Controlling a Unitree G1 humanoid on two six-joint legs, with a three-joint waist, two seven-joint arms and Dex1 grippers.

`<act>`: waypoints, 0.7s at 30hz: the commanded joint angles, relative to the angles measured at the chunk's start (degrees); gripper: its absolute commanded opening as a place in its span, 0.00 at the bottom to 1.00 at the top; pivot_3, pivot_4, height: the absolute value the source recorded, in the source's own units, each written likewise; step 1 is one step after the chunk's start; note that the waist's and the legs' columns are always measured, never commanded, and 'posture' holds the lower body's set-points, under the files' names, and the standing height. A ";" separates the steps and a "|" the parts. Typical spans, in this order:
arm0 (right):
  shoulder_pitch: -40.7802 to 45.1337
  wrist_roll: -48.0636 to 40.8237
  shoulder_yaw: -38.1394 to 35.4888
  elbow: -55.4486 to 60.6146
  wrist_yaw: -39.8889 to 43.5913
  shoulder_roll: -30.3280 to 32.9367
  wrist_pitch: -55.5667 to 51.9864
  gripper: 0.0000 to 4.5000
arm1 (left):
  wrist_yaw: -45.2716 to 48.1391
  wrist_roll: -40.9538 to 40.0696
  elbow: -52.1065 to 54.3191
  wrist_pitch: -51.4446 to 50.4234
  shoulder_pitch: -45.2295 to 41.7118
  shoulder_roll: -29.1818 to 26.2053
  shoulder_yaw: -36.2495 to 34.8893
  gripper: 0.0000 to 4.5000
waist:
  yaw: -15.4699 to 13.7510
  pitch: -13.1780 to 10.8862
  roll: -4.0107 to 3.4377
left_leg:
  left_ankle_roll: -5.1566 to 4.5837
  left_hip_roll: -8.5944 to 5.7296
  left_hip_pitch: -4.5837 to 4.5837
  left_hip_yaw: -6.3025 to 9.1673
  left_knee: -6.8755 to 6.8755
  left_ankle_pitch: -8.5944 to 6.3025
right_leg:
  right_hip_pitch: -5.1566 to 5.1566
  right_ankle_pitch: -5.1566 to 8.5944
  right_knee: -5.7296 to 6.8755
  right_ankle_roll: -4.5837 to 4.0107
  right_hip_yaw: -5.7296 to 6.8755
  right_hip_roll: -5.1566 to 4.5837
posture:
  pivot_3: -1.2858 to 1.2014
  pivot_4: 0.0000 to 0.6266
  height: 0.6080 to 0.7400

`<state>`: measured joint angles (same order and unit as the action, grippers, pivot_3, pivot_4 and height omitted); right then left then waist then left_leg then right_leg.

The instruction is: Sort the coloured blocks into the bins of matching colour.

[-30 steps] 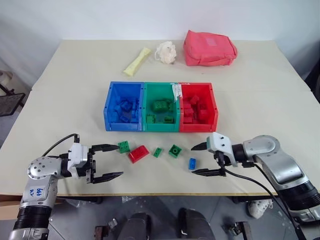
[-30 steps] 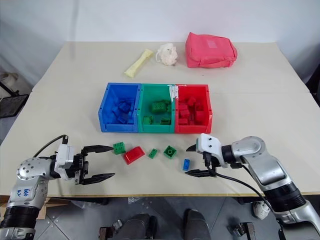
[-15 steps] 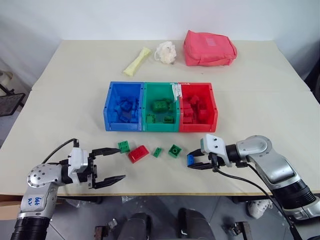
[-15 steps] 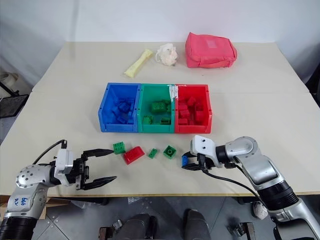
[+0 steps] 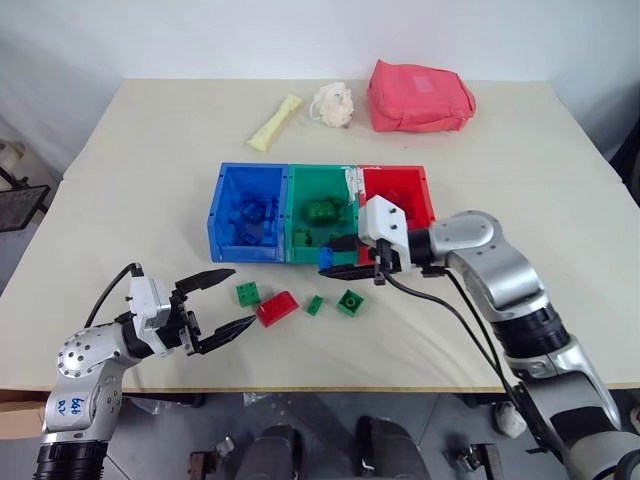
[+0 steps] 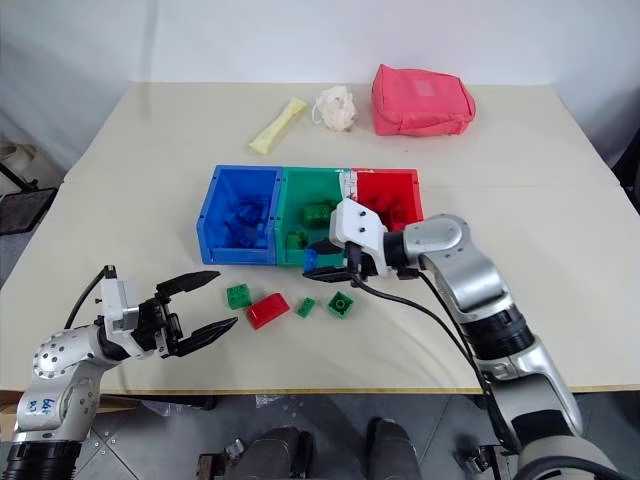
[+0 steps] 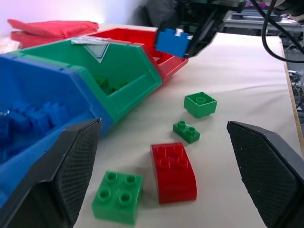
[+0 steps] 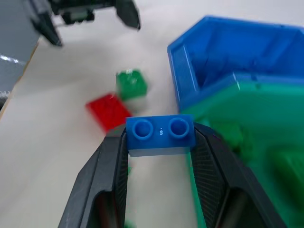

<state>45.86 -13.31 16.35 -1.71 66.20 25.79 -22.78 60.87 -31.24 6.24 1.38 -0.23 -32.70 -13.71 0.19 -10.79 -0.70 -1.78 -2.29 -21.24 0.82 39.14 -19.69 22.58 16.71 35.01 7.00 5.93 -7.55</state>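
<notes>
Now carrying: right gripper (image 8: 159, 142) clamped on blue brick (image 5: 327, 257), aloft at six o'clock of green bin (image 5: 322, 185), needing a swing to nine o'clock over blue bin (image 5: 222, 205); left gripper (image 5: 222, 301) spread wide, idle.

A bare test room or lab: a plain cream table (image 5: 520, 190) against a blank white wall (image 5: 200, 40), with cables and gear on the grey floor (image 5: 320, 440) under the table.
</notes>
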 commanded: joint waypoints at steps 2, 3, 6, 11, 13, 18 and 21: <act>6.50 1.79 1.07 -6.96 -1.74 -5.68 4.70 0.32 | -0.67 -1.33 3.00 0.00 0.62 -0.31 -1.38 1.00 | 0.26 0.00 0.00 | 0.00 0.03 0.02 0.00 0.00 0.00 | 0.01 0.00 0.02 0.00 0.01 0.02 | 0.52 0.24 1.00; 7.91 2.49 1.35 -9.30 -2.27 -7.17 5.76 0.32 | -0.84 -1.33 3.08 0.02 0.62 -0.33 -1.50 1.00 | 0.42 0.00 0.00 | 0.01 0.06 0.02 0.00 0.00 0.00 | 0.03 0.00 0.05 0.00 0.00 0.04 | 0.52 0.24 1.00; 11.90 4.62 1.25 -16.76 -5.39 -11.71 8.94 0.32 | -1.29 -1.28 3.10 0.15 0.63 -0.34 -1.81 1.00 | 0.80 0.00 0.00 | 0.03 0.07 0.02 0.04 -0.01 0.01 | 0.07 0.02 0.14 -0.03 0.02 0.08 | 0.52 0.24 1.00; 18.43 5.84 -0.85 -29.17 -10.99 -20.16 14.02 0.32 | -3.31 -1.42 3.61 0.12 0.34 0.30 -2.91 1.00 | 1.73 0.00 -0.01 | 0.03 -0.01 0.03 0.04 -0.02 0.01 | 0.20 0.03 0.45 -0.05 0.00 0.09 | 0.52 0.24 1.00; 19.92 6.33 -1.41 -32.47 -12.61 -21.89 15.46 0.32 | -3.85 -1.51 3.54 0.16 0.18 0.47 -3.05 1.00 | 1.88 0.00 -0.02 | 0.04 0.00 0.03 0.04 -0.03 0.00 | 0.26 0.07 0.54 -0.12 0.00 0.10 | 0.52 0.24 1.00; 23.01 6.69 -4.12 -39.74 -20.07 -27.64 17.13 0.56 | -9.50 -1.14 1.64 0.46 -3.62 2.10 -4.89 1.00 | 1.71 0.00 -0.02 | 0.05 -0.03 0.03 0.09 -0.03 0.00 | 0.28 0.08 0.62 -0.14 -0.01 0.11 | 0.52 0.24 1.00; 21.26 6.34 -4.63 -36.95 -18.52 -26.71 16.77 0.78 | -13.15 -1.67 1.15 -0.52 -5.58 2.85 -6.91 1.00 | 1.74 0.00 -0.02 | 0.06 -0.04 0.02 0.13 -0.03 0.01 | 0.29 0.08 0.63 -0.14 -0.03 0.11 | 0.52 0.24 1.00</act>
<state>66.97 -6.45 13.19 -41.41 47.25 -1.67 -6.66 49.60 -31.45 7.28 1.07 -5.87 -30.01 -18.22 1.93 -10.79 -0.72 -1.73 -2.33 -21.22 0.96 39.11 -19.68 22.87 16.78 35.66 6.87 5.90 -7.43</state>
